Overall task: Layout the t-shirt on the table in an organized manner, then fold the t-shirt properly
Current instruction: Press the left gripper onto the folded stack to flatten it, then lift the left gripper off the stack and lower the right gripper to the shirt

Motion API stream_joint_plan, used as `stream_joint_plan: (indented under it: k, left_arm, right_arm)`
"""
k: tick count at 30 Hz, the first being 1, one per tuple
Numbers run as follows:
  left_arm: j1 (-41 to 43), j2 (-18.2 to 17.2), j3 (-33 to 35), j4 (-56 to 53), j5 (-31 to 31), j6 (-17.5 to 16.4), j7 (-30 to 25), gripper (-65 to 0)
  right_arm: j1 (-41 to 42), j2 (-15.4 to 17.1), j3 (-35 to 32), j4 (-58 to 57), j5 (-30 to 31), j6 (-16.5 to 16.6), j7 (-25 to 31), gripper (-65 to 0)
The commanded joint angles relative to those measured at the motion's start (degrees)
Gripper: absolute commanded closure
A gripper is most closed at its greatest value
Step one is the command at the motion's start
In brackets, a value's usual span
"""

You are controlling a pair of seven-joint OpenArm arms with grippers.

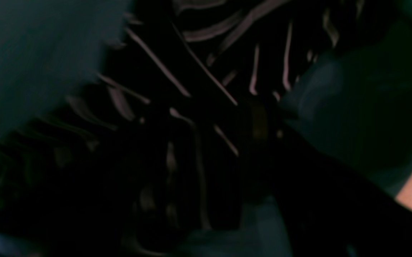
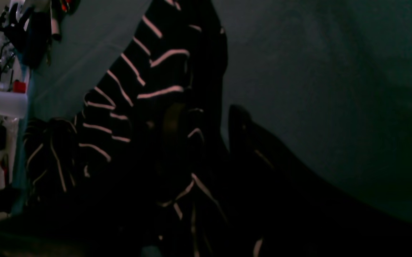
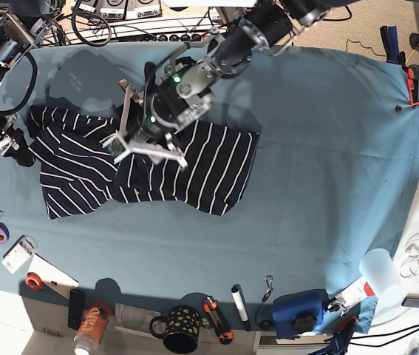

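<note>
The t-shirt (image 3: 209,170), dark with thin white stripes, lies crumpled and partly spread on the left half of the teal table (image 3: 320,185). My left gripper (image 3: 150,151) hovers over the shirt's middle with its white fingers spread, open. In the left wrist view, blurred striped t-shirt (image 1: 199,64) fills the frame over the table (image 1: 31,53). My right gripper (image 3: 6,144) sits at the shirt's left edge. In the right wrist view, the t-shirt (image 2: 138,89) bunches between its dark fingers (image 2: 249,135), but it is part open above the table (image 2: 316,71).
Along the front edge stand a spotted mug (image 3: 182,328), a can (image 3: 91,325), a marker (image 3: 239,305) and a blue tool (image 3: 301,310). Tape rolls (image 3: 0,233) lie at the left. A plastic cup (image 3: 379,266) is at the right. Cables (image 3: 120,11) run along the back.
</note>
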State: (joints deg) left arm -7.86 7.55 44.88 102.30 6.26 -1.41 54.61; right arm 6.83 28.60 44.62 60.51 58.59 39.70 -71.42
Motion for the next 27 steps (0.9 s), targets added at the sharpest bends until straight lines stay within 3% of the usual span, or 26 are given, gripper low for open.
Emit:
stream_joint_plan:
  k: [1, 6, 10, 12, 18, 25, 27]
  left_arm:
    - [-0.9, 1.4, -0.1, 4.5, 0.9, 0.1, -1.3, -30.5]
    - [3.3, 1.4, -3.6, 11.4, 7.5, 2.9, -1.0, -30.5]
    - [6.0, -0.1, -11.9, 9.0, 9.3, 1.6, -1.0, -30.5]
    - [6.4, -1.9, -16.6, 8.5, 6.9, 0.9, -1.0, -30.5]
    - [6.4, -5.8, -27.1, 5.9, -9.8, -6.4, -2.0, -30.5]
    - [6.3, -5.6, -28.3, -4.2, -10.0, -6.8, -6.8, -30.4]
    - [5.8, -5.7, -28.3, -7.6, -8.5, -6.5, -7.1, -30.4]
  right_arm:
    - [0.9, 1.7, 0.3, 1.0, 1.6, 0.3, 1.4, -19.7]
    - [0.9, 1.7, 0.3, 1.0, 1.6, 0.3, 1.4, -19.7]
    - [0.9, 1.7, 0.3, 1.0, 1.6, 0.3, 1.4, -19.7]
    - [0.9, 1.7, 0.3, 1.0, 1.7, 0.3, 1.4, -19.7]
    - [0.9, 1.7, 0.3, 1.0, 6.1, 0.3, 1.4, -19.7]
    - [0.9, 1.7, 0.3, 1.0, 6.1, 0.3, 1.2, -20.4]
    - [0.9, 1.7, 0.3, 1.0, 6.1, 0.3, 0.5, -26.8]
